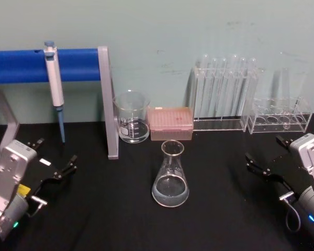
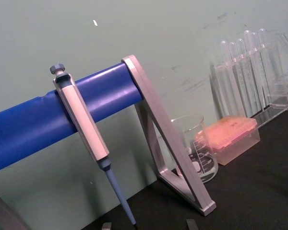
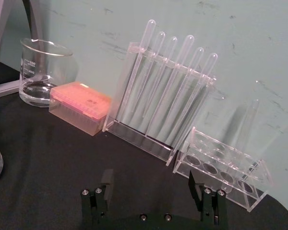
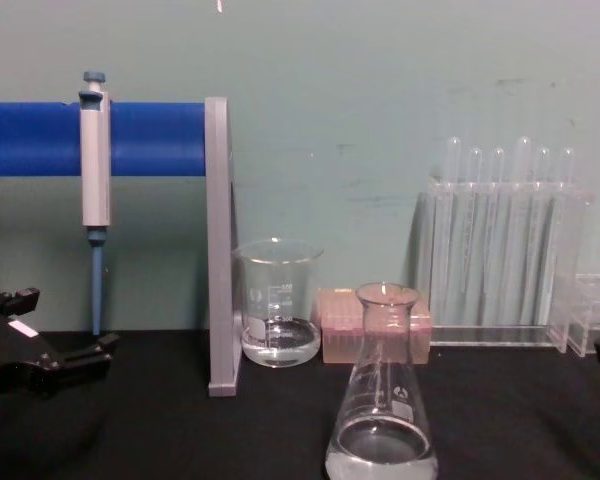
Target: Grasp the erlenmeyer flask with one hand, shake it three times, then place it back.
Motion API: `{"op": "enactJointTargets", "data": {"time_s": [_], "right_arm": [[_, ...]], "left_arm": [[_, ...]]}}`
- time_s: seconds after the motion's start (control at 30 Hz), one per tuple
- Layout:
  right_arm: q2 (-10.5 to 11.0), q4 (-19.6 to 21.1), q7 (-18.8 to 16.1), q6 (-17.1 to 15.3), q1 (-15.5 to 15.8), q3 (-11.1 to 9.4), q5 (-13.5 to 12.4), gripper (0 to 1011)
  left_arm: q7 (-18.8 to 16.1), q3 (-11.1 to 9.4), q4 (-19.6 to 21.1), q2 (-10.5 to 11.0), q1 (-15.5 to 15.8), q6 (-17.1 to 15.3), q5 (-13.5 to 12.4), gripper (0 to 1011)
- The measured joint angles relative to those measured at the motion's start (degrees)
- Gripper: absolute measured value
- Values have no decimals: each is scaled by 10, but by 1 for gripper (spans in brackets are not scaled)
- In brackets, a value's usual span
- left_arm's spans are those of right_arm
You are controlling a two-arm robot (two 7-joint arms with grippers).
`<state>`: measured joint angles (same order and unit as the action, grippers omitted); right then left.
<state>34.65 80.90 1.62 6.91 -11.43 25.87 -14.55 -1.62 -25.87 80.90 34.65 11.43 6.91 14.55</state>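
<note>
- The left hand (image 1: 55,154) rests low over the table (image 1: 225,219) at the robot's left. Its two fingers are spread wide and it holds nothing. A small white label shows on it in the chest view (image 4: 70,318).
- The right hand (image 1: 264,151) sits at the robot's right. Its fingers are also wide apart with nothing between them, as the right wrist view shows (image 3: 149,184).
- The erlenmeyer flask (image 1: 170,175) stands upright on the table between the two hands. It lies to the right of the left hand, well apart from it and touched by neither. A little clear liquid lies in its base (image 4: 382,400).
- Beyond the flask, farther from both hands, stand a glass beaker (image 1: 132,117) and a pink tip box (image 1: 170,123) just beside it.
- Ahead of the left hand, a pipette (image 1: 54,83) hangs from a blue bar (image 1: 21,65).
- Ahead of the right hand stand clear tube racks (image 1: 225,94).
</note>
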Motion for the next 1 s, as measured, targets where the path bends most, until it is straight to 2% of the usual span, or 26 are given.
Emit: {"op": "enactJointTargets", "data": {"time_s": [0.77, 0.9, 1.0], "right_arm": [[0, 0, 0, 0, 0, 0, 0, 1000], [3, 2, -23, 21, 6, -11, -6, 1000], [9, 10, -51, 30, 14, -22, -30, 1000]], "left_arm": [[0, 0, 0, 0, 0, 0, 0, 1001], [0, 0, 0, 0, 0, 0, 0, 1001], [0, 0, 0, 0, 0, 0, 0, 1001]]}}
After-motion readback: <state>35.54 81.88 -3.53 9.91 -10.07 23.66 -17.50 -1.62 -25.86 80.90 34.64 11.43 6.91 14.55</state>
